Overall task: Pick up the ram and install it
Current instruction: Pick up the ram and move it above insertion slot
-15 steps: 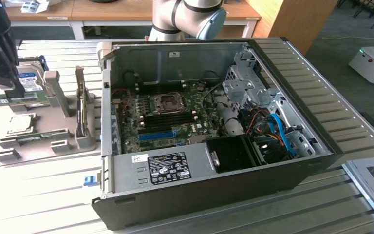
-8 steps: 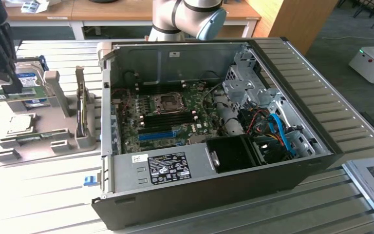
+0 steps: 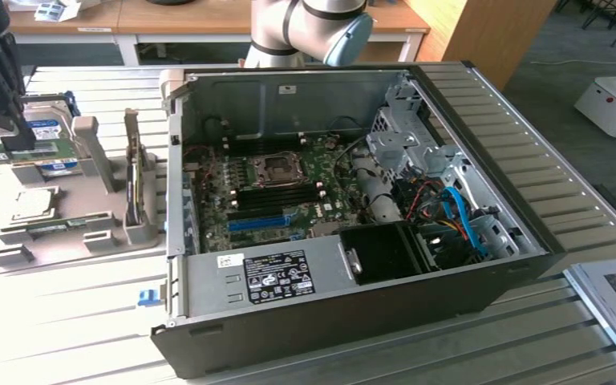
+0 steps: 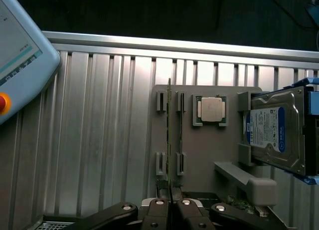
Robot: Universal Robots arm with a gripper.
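Gripper (image 4: 171,196) pinched narrow on the ram (image 4: 169,132), edge-on above its grey holder (image 4: 209,152): lifted clear, calling for a carry to the computer.

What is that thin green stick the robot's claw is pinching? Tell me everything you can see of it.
The ram is a long, narrow green circuit board standing on edge, so from the wrist it looks like a thin dark strip. The gripper is shut on it, pinching its flat faces. It sits over the gray parts holder, parallel to a twin stick. It is clear of its slots.
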